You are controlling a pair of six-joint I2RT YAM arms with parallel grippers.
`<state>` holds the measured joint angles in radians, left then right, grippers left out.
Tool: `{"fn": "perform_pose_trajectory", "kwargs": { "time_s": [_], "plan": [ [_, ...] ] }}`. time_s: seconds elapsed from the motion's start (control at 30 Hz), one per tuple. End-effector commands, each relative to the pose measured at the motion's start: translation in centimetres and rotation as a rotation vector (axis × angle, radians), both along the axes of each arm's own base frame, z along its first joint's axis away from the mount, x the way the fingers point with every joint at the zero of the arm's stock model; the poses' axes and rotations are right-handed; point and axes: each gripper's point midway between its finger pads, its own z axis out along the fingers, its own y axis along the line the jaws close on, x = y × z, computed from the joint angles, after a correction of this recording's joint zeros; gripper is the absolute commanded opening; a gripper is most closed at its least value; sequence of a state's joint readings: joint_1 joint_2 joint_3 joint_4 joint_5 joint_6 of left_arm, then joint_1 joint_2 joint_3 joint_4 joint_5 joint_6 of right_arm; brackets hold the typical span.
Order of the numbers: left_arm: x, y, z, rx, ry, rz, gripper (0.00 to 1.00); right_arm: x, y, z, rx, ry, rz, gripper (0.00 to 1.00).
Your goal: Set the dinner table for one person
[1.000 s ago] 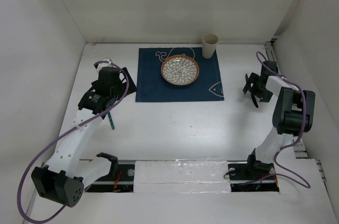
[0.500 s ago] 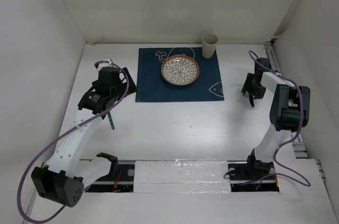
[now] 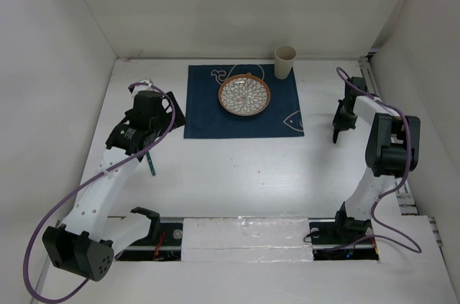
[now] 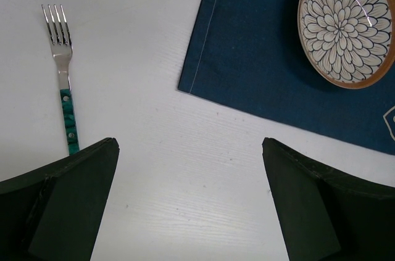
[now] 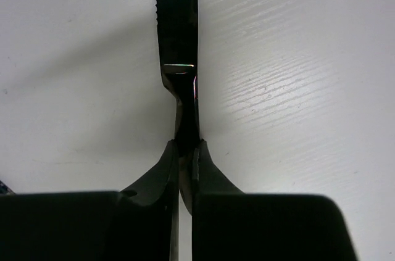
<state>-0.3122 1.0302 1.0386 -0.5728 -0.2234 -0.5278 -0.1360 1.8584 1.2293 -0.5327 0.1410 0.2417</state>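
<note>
The white dinner table carries a dark blue mat with a flower-patterned plate on it. In the left wrist view the mat and plate lie ahead to the right, and a green-handled fork lies on the table to the left. My left gripper hangs open over bare table, holding nothing. My right gripper is shut on a dark knife with a serrated edge, right of the mat. From above, that gripper points down at the table.
A beige cup stands at the mat's far right corner. The fork lies by the left arm. White walls enclose the table on three sides, and the arm bases sit at the near edge.
The right gripper's fingers have closed from wide open onto the knife and its wrist has shifted slightly. The left arm has not moved.
</note>
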Motion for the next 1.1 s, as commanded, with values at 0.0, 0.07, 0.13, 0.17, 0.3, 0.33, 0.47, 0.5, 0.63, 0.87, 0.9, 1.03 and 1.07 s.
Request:
{"fn": "perform_pose_trajectory", "kwargs": {
  "time_s": [0.0,0.07,0.13,0.17,0.3,0.33,0.47,0.5,0.63,0.87,0.9,1.03,1.07],
  "plan": [
    [0.4,0.0,1.3,-0.005,-0.048,-0.005,1.00,0.3,0.2,0.0,-0.002,0.009,0.015,0.00],
    [0.4,0.2,1.3,0.001,-0.049,0.002,1.00,0.7,0.5,0.2,0.014,-0.018,0.023,0.00],
    [0.4,0.2,1.3,0.001,-0.049,0.002,1.00,1.0,0.9,0.6,0.031,-0.060,0.025,0.00],
    [0.4,0.2,1.3,0.001,-0.049,0.002,1.00,1.0,0.7,0.7,0.039,-0.072,0.020,0.00],
    [0.6,0.1,1.5,-0.002,-0.058,0.002,1.00,1.2,0.7,1.8,0.038,-0.107,0.013,0.00],
    [0.6,0.1,1.5,-0.002,-0.058,0.002,1.00,1.3,0.7,2.2,0.036,-0.118,0.013,0.00],
    [0.7,0.1,1.2,0.001,-0.049,0.002,1.00,1.2,1.5,2.6,0.056,-0.132,0.023,0.00],
    [0.7,0.1,1.2,0.001,-0.049,0.002,1.00,1.3,1.9,3.0,0.055,-0.141,0.034,0.00],
    [0.7,0.1,1.2,0.001,-0.049,0.002,1.00,1.5,2.7,3.7,0.054,-0.159,0.054,0.00],
    [0.7,0.1,1.2,0.001,-0.049,0.002,1.00,2.1,5.4,4.8,0.055,-0.174,0.114,0.00],
    [0.7,0.1,1.2,0.001,-0.049,0.002,1.00,2.1,6.2,4.8,0.056,-0.174,0.134,0.00],
    [0.7,0.3,1.3,0.006,-0.051,0.009,1.00,3.4,8.8,5.7,0.088,-0.198,0.178,0.00],
    [0.6,0.3,1.5,0.003,-0.060,0.009,1.00,3.7,9.3,6.1,0.089,-0.208,0.191,0.00]
  ]
}}
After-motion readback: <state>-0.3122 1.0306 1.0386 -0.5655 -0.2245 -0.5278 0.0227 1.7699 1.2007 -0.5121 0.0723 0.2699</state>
